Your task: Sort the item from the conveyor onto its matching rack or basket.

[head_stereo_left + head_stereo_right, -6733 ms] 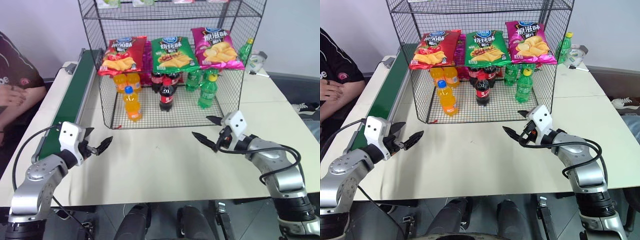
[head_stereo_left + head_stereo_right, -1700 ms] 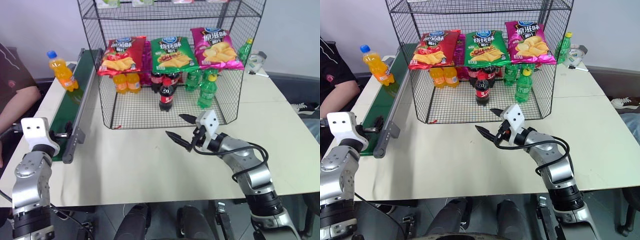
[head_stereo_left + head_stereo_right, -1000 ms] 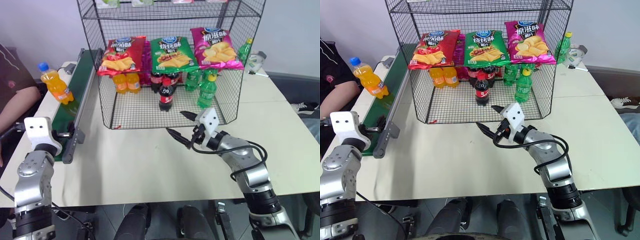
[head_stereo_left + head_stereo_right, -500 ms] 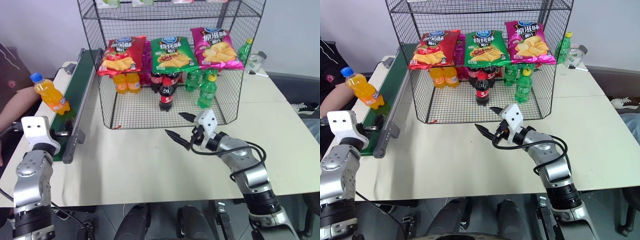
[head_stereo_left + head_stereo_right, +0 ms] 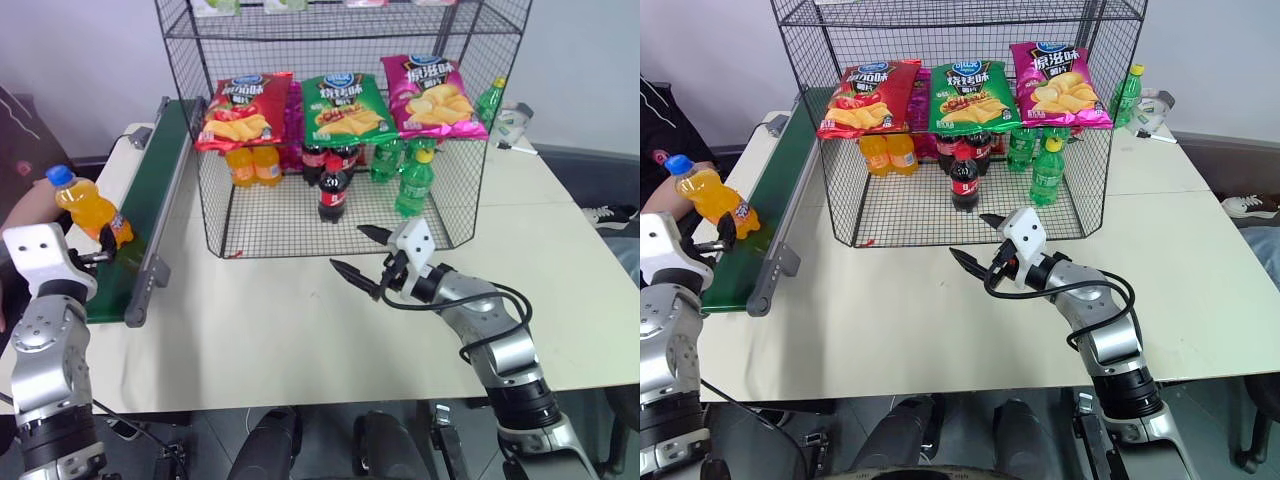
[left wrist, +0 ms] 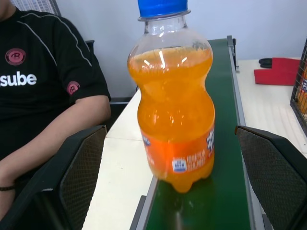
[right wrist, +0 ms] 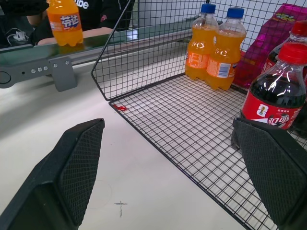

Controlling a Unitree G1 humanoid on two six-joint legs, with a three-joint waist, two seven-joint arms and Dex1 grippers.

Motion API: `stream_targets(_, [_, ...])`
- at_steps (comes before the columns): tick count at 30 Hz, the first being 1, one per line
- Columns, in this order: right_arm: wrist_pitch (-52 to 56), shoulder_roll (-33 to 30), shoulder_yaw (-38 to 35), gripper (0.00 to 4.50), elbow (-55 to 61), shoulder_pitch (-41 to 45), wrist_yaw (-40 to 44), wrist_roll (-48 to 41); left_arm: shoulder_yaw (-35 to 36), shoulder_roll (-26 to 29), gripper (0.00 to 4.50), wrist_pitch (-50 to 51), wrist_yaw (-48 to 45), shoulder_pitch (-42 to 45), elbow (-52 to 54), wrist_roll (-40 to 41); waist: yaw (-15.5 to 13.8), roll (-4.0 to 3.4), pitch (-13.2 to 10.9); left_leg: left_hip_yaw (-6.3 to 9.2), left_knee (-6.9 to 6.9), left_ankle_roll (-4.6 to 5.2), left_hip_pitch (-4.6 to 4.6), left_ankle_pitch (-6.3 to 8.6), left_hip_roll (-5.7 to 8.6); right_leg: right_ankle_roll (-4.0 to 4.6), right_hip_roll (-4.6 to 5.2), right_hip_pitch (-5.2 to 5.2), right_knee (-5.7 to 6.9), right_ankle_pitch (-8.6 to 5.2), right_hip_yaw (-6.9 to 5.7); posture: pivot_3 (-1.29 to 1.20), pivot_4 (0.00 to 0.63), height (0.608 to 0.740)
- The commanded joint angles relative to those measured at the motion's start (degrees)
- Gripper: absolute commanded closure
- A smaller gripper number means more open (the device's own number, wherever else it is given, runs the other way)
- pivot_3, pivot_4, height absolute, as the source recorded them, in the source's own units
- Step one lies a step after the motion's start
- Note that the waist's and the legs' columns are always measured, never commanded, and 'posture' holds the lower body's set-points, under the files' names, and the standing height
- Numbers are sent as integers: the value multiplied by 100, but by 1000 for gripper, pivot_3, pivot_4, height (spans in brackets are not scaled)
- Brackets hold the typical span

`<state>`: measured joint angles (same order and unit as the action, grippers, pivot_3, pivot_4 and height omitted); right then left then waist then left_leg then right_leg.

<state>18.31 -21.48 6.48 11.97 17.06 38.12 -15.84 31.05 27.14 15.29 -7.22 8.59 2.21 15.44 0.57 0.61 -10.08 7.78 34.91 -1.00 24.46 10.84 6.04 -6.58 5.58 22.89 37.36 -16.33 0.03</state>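
Standing wide apart, the jaws of the left gripper [image 6: 172, 191] flank the orange soda bottle [image 6: 173, 103] without touching it; a clear gap shows on each side between the textured pads [image 6: 84, 179] and the plastic. The bottle stands on its base on the dark green conveyor [image 5: 150, 195], near the belt's close end, its long axis running up and down with a slight lean, the blue cap [image 5: 57, 176] uppermost and tipped a little toward the robot's left. Its orange label wraps the lower body. A person in a black shirt [image 6: 38, 72] sits just beyond the belt, one forearm resting beside it.

The right gripper [image 5: 362, 250] hangs released over the bare worktop [image 5: 300, 320], its two black fingers spread and aimed toward the robot's left, holding nothing. Just past it is the open front of the black wire rack [image 5: 340, 215], which stands on the worktop beside the conveyor. On the rack's mesh floor two more orange bottles [image 7: 216, 48] stand together at the back left, a dark cola bottle [image 5: 333, 192] with a red cap stands nearer the front, and green bottles [image 5: 413, 180] stand to the right. Red, green and pink crisp bags [image 5: 345, 105] hang across the rack's front above them.
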Motion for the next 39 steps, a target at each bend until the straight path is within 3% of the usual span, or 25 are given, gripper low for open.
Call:
stream_targets(1, [-109,41,11,0,98,118,6,12,153,118,15,-76,13,67,85,53,0,0,0,0,0,0,0,0,0,0,0,0,0,0,0,0,150,740])
stream_targets(14, [-122,51,12,0,91,104,-2,21,187,107,15,-66,103,88,59,64,0,0,0,0,0,0,0,0,0,0,0,0,0,0,0,0,150,740])
stream_targets(17, [-120,51,12,0,98,99,-4,23,212,87,807,-88,96,57,116,107,-1,0,0,0,1,0,0,0,0,0,0,0,0,0,0,0,150,740])
stream_targets(20, [-118,48,11,0,99,98,-3,24,212,93,2062,-65,114,31,147,97,0,1,0,0,1,0,0,0,0,0,0,-1,0,0,0,0,150,740])
stream_targets(31, [-110,19,-12,0,101,107,14,17,155,221,2062,-40,-86,243,628,391,-5,3,1,0,3,0,0,0,0,0,0,-1,1,0,0,0,150,740])
stream_targets(39, [-137,-99,-151,0,14,197,45,17,-793,357,2062,894,-807,944,1750,1086,-85,8,1,1,15,0,1,0,4,0,0,-9,0,0,-4,0,150,740])
